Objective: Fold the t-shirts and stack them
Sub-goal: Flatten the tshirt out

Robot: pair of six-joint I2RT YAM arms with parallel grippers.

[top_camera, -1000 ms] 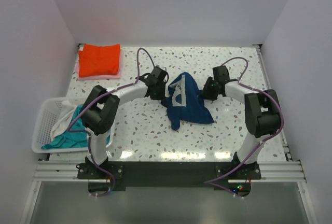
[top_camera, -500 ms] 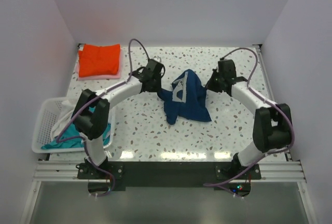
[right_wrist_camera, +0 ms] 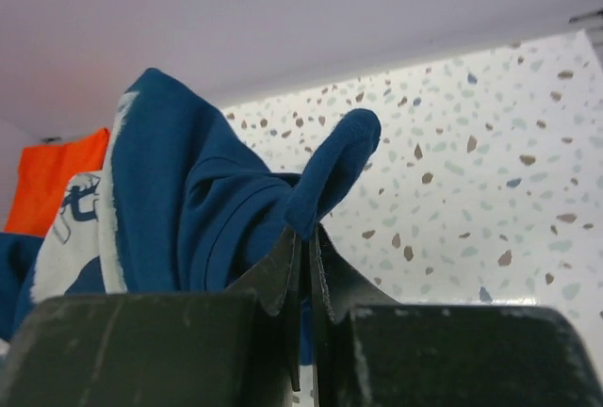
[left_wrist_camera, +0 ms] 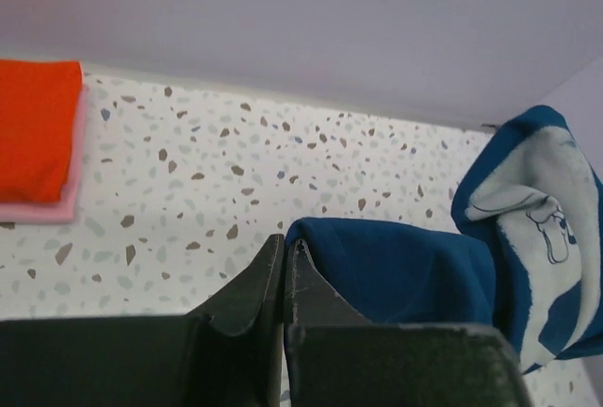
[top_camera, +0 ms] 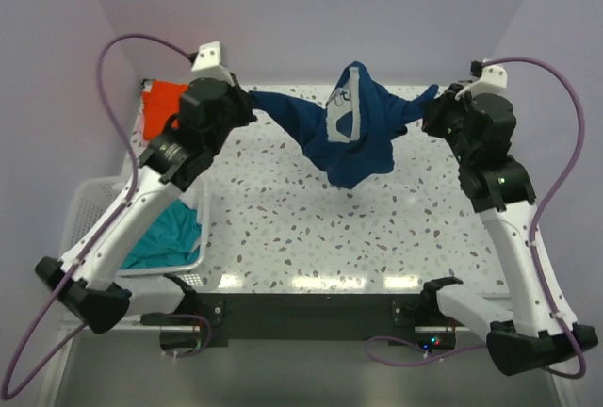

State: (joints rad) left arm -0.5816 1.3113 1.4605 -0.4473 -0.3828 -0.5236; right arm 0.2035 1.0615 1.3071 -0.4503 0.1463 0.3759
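Left wrist view showed the left claw (left_wrist_camera: 285,258) pressed shut on a bunched edge of the navy t-shirt (left_wrist_camera: 405,275), the cloth starting right at the fingertips and running off to the right. In the right wrist view the right claw (right_wrist_camera: 306,237) was likewise clamped on another part of the same shirt, with a rounded blue fold sticking up just above the tips. From above, both arms were raised toward the far side of the table (top_camera: 283,228), the left one over the far-left corner and the right one over the far-right corner. The shirt was strung between them like a hammock, close to the back wall (top_camera: 311,21). It was taut near each claw and sagged in the middle into a crumpled point. The pale print (top_camera: 344,110) was twisted and partly folded in on itself. Whether the lowest tip touched the table could not be told. Beneath and in front of the hanging cloth the speckled surface lay bare out to the near edge, and the right half held nothing either. At the far-left corner, just beside the left claw, the orange t-shirt (top_camera: 162,101) lay folded flat on the pink t-shirt (left_wrist_camera: 38,211), which showed only as a thin strip along the orange one's edge. At the left edge sat the white basket (top_camera: 105,186), partly hidden by the left arm, with the teal t-shirt (top_camera: 170,237) heaped loosely inside.
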